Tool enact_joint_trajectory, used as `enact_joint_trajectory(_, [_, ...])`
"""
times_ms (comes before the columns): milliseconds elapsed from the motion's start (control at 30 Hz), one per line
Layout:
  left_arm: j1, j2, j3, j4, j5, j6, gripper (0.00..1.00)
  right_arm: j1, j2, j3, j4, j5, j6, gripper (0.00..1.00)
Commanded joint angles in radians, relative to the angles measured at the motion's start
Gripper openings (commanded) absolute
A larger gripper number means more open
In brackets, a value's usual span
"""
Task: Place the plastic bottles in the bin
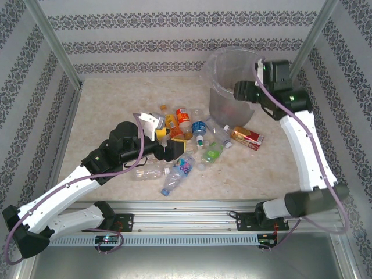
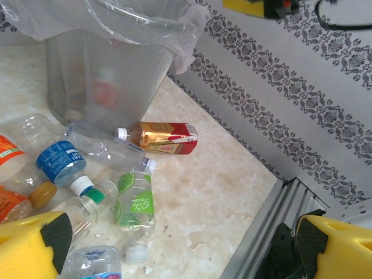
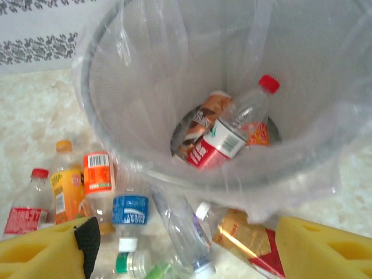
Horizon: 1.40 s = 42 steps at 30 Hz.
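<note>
So here's where we're at: the bin (image 1: 216, 93) stands at about 1 o'clock on the table (image 1: 99, 116). The right gripper (image 3: 183, 247) hangs right over its mouth, yellow fingers spread wide with nothing between them. Looking down from that wrist, we see a red-capped bottle (image 3: 232, 125) lying tilted in the bottom of the bin, cap pointing to 1 o'clock. It overlaps a brown-label bottle (image 3: 203, 116) next to it.

The other bottles (image 1: 185, 164) lie in a loose heap mid-table, roughly at 7 o'clock from the bin. A red-and-gold bottle (image 1: 247, 138) lies on its side just beside the bin's base, at 5 o'clock from it.

The left gripper (image 2: 181, 241) sits high over the heap, fingers spread wide too and holding nothing. From its wrist camera we see a green-label bottle (image 2: 135, 200) on its side near a blue-label bottle (image 2: 61, 161). The red-and-gold one is at 1 o'clock from the green one, white cap end toward the bin.
</note>
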Motion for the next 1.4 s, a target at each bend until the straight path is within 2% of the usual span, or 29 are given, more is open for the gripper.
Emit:
enact_joint_trajectory(0, [-0.013, -0.013, -0.003, -0.012, 0.033, 0.024, 1.0, -0.006, -0.11, -0.138, 0.042, -0.053, 0.022, 0.82])
enact_joint_trajectory(100, [-0.013, -0.012, -0.016, 0.0, 0.036, 0.014, 1.0, -0.032, -0.18, -0.274, 0.059, -0.127, 0.051, 0.82])
enact_joint_trajectory(167, [-0.013, -0.011, -0.028, 0.012, 0.036, 0.004, 1.0, -0.046, -0.214, -0.359, 0.071, -0.134, 0.065, 0.82])
enact_joint_trajectory(400, [-0.014, -0.017, -0.052, 0.037, 0.044, -0.024, 1.0, -0.146, -0.264, -0.605, 0.187, -0.275, 0.155, 0.84])
enact_joint_trajectory(533, [-0.013, -0.026, -0.058, 0.031, 0.039, -0.029, 1.0, -0.195, -0.258, -0.698, 0.258, -0.295, 0.179, 0.91])
enact_joint_trajectory(667, [-0.013, -0.034, -0.067, 0.035, 0.037, -0.038, 1.0, -0.248, -0.222, -0.741, 0.308, -0.316, 0.172, 0.98])
enact_joint_trajectory(933, [-0.014, -0.02, -0.07, 0.046, 0.042, -0.049, 1.0, -0.33, -0.152, -0.807, 0.465, -0.378, 0.191, 0.98])
enact_joint_trajectory(1067, [-0.015, -0.01, -0.07, 0.048, 0.044, -0.051, 1.0, -0.352, -0.113, -0.797, 0.502, -0.355, 0.16, 0.98])
enact_joint_trajectory(1167, [-0.015, -0.002, -0.069, 0.053, 0.046, -0.053, 1.0, -0.357, -0.074, -0.781, 0.501, -0.273, 0.099, 0.98])
enact_joint_trajectory(1367, [-0.015, 0.017, -0.057, 0.051, 0.055, -0.052, 1.0, -0.386, 0.02, -0.77, 0.563, -0.285, 0.063, 0.98])
